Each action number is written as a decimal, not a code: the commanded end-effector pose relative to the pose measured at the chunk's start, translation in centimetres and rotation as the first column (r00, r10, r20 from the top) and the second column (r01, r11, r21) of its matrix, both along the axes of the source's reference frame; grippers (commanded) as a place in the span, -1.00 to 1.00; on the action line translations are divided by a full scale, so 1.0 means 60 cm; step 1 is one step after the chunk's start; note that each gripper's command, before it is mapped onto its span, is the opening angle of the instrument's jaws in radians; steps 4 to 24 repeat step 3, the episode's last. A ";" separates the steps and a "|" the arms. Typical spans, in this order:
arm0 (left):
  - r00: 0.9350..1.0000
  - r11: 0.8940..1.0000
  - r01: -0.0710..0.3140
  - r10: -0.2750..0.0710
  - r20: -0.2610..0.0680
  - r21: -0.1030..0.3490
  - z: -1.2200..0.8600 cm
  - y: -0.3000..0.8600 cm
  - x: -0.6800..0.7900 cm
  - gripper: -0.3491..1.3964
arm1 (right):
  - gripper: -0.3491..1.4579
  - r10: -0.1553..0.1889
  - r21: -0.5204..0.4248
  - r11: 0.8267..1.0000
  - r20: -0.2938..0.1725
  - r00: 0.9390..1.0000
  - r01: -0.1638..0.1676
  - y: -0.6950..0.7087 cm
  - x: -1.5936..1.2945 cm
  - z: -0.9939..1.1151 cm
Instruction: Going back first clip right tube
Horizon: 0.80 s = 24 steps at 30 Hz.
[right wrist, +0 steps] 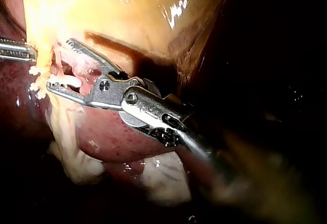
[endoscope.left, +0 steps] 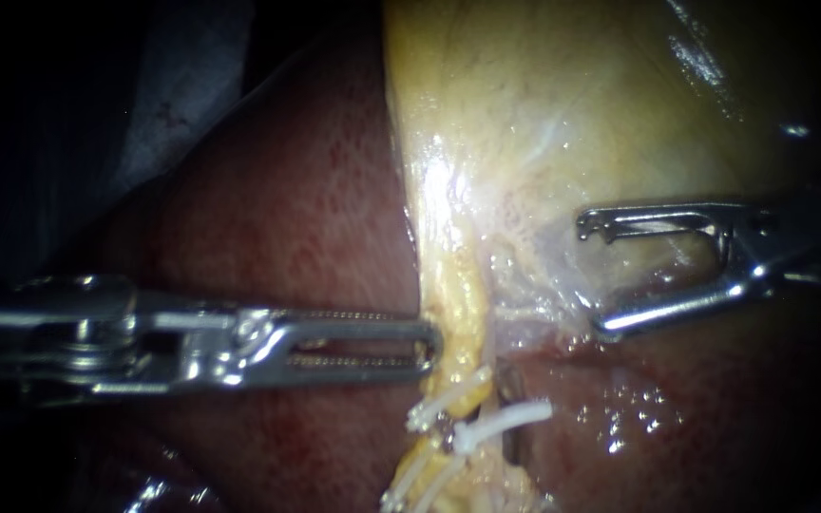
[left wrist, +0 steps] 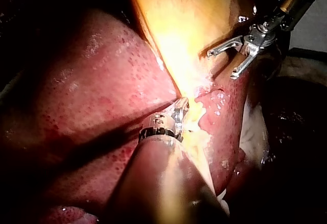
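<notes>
Clip (endoscope.left: pixel 515 416) noted on right tube (endoscope.left: pixel 507 382): white, set crosswise on the tube, low in the endoscope view, below the narrow end of the gallbladder (endoscope.left: pixel 572 95). Further white clips (endoscope.left: pixel 434 410) seen just beside it on the yellow tissue strand (endoscope.left: pixel 458 304), with more lower down the same strand.

Right instrument (endoscope.left: pixel 596 277): entering from the right, jaws spread wide, gripping nothing. Tips well clear of the clip, above it and to its right, over pale tissue at the lower edge of the gallbladder. Lower jaw lying close to wet, glistening tissue; contact not determinable. From the right wrist camera: jaws likewise agape, with the white clip appearing in line with the gap, near the lower jaw; whether touching or apart not determinable from that angle.

Left instrument (endoscope.left: pixel 429 347): entering from the left, lying level across the dark red liver (endoscope.left: pixel 287 209). Jaws closed on the edge of the yellow tissue strand, just above the clips. Same hold evident from the left wrist camera: tips pinched into brightly lit yellow tissue, right instrument open ahead of them and well apart.
</notes>
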State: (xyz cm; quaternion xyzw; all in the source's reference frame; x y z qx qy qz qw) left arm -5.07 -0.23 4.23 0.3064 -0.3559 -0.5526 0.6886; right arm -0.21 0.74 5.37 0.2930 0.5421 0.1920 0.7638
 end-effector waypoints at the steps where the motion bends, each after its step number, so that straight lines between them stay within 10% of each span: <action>1: 1.000 1.000 0.000 0.000 0.000 0.000 0.0000 0.0000 -0.0001 -1.00 | 0.05 0.000 0.000 1.000 0.000 1.000 0.000 0.0000 -0.0001 -0.0001; 24: 1.000 1.000 0.000 0.000 0.000 0.000 0.0001 0.0000 -0.0001 -1.00 | 0.05 0.000 0.000 1.000 0.000 1.000 0.000 -0.0001 -0.0001 -0.0002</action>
